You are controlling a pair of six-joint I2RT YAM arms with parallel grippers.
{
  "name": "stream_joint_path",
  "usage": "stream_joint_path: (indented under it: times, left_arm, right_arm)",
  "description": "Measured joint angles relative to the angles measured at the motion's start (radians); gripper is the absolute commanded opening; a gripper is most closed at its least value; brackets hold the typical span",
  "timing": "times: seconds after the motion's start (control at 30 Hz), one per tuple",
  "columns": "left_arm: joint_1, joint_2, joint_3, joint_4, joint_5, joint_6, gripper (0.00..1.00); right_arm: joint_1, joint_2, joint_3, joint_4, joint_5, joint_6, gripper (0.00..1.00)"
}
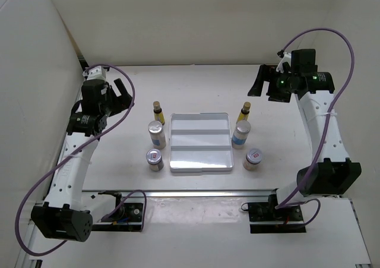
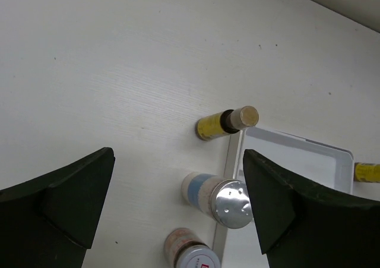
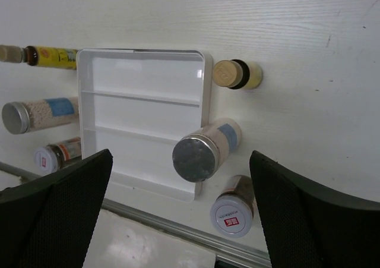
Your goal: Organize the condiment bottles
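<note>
Condiment bottles (image 1: 240,132): six, all upright on the tabletop (image 1: 196,84); none is in the tray.
Left column, far to near: left yellow bottle (image 1: 157,108), left blue-labelled bottle (image 1: 157,134), left red-labelled jar (image 1: 154,159); all just beside the tray's left rim.
Right column, far to near: right yellow bottle (image 1: 244,111), right blue-labelled bottle (image 1: 240,135), right red-labelled jar (image 1: 253,158); all just beside the right rim.
White stepped tray (image 1: 200,155): three tiers, between the two columns.
Left claw (image 1: 123,95): spread wide, gripping nothing, raised to the far left of its column.
Right claw (image 1: 259,82): spread wide, gripping nothing, raised to the far right of its column.
Step in hand (judged): approach to a first bottle; sorting not yet begun.
Approach: work each column with the arm on its own side, so the arms do not cross over the tray.
Grip: centre the fingers around the body below the cap before closing.
Clearance: keep the fingers off the neighbouring bottle and the tray rim.
Caution: the slim yellow bottles probably tip easily; lift straight up.
</note>
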Motion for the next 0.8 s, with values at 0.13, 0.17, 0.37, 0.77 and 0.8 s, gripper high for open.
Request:
stream_joint_path:
  times: [0.13,0.17,0.37,0.77,0.8]
  left_arm:
    - [0.009,0.021,-0.025,-0.002,0.047,-0.032,1.00]
    - [0.011,0.030,-0.027,0.000,0.055,-0.034,1.00]
    - [0.012,0.050,-0.068,0.028,0.058,-0.010,1.00]
    - [0.011,0.069,-0.069,0.061,0.030,0.019,1.00]
    - [0.011,0.076,-0.069,0.061,0.027,0.017,1.00]
  right_arm:
    - [0.000,0.008,-0.003,0.015,0.039,0.027,1.00]
    - [0.000,0.011,-0.005,0.022,0.027,0.032,1.00]
    - [0.002,0.077,-0.006,0.051,-0.072,0.033,1.00]
    - [0.049,0.396,0.206,-0.032,0.072,0.008,0.79]
    - [0.058,0.406,0.216,-0.042,0.098,0.008,0.74]
